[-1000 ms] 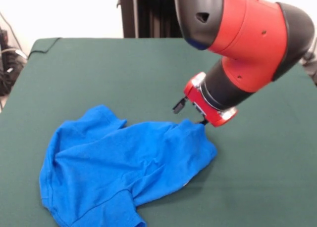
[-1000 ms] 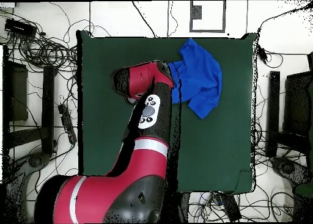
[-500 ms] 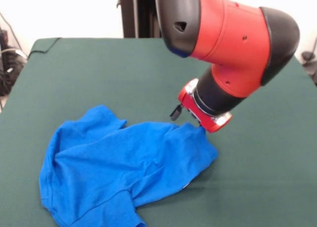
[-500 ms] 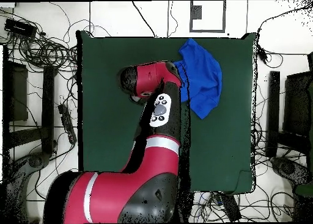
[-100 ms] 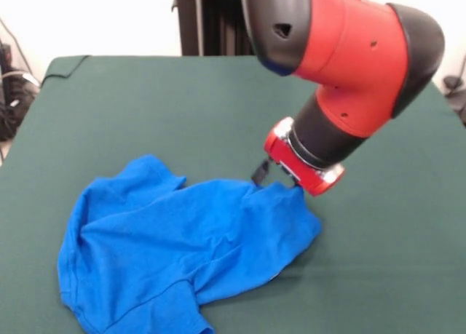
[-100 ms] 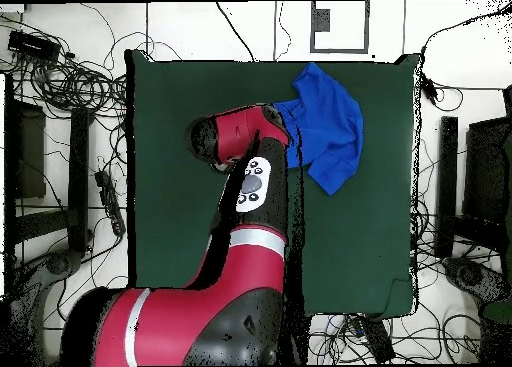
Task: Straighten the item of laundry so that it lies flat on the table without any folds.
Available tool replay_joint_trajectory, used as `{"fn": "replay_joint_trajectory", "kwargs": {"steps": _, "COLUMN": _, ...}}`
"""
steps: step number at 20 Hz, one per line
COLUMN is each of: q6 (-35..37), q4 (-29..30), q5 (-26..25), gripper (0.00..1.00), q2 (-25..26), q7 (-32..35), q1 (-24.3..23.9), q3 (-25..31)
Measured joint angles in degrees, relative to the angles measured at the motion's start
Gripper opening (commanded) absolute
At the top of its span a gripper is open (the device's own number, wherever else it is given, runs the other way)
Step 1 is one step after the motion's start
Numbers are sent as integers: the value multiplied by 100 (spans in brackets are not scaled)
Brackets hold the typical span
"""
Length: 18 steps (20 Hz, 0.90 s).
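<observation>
The item of laundry (image 5: 175,254) is a bright blue T-shirt lying crumpled with folds and creases at the front left of the green table (image 5: 145,101), plain side up. My gripper (image 5: 279,181) hangs at the shirt's right upper edge. It is open, with one black finger (image 5: 259,172) beside the cloth and the other (image 5: 298,190) at the cloth's corner. In the overhead view the shirt (image 6: 325,123) lies near the table's (image 6: 180,183) far right corner, and the arm's wrist covers the gripper and the shirt's left edge.
The red and black arm (image 5: 349,65) fills the upper right of the front view. Cables and stands (image 6: 70,93) lie on the floor around the table. A small dark flap (image 5: 62,65) sits at the table's far left corner.
The arm swung slightly left half a second ago and has come partly back right. The gripper stays at the shirt's right edge, and the shirt's shape is almost unchanged.
</observation>
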Motion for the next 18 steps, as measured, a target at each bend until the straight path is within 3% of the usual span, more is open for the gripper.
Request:
{"fn": "replay_joint_trajectory", "kwargs": {"steps": 9, "q6": -471, "q4": 12, "q5": -252, "gripper": 0, "q2": 1, "q7": 0, "q1": 100, "q3": -30}}
{"fn": "replay_joint_trajectory", "kwargs": {"steps": 18, "q6": -381, "q4": 13, "q5": -185, "gripper": 0, "q2": 23, "q7": 0, "q1": 181, "q3": -96}}
